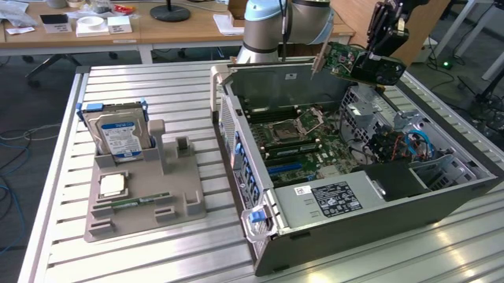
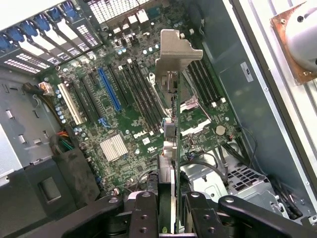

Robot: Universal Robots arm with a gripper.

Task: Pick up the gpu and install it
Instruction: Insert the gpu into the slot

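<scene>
The gpu (image 1: 352, 61) hangs in the air above the back of the open computer case (image 1: 378, 224), green board face toward the exterior view's left, dark fan side toward the right. My gripper (image 1: 379, 54) is shut on it from above. In the wrist view the gpu (image 2: 174, 124) is seen edge-on between my two black fingers (image 2: 143, 213), silver bracket (image 2: 176, 49) at its far end. My gripper (image 2: 172, 210) holds it over the green motherboard (image 2: 129, 114), off to one side of the blue slot (image 2: 109, 89) and well above it.
A grey holder (image 1: 150, 200) at the exterior view's left carries a silver hard drive (image 1: 118, 135), a processor (image 1: 114, 186) and a memory stick (image 1: 138, 201). Inside the case are a power supply (image 1: 331, 197) and cables (image 1: 409, 144). Case walls ring the motherboard (image 1: 303, 141).
</scene>
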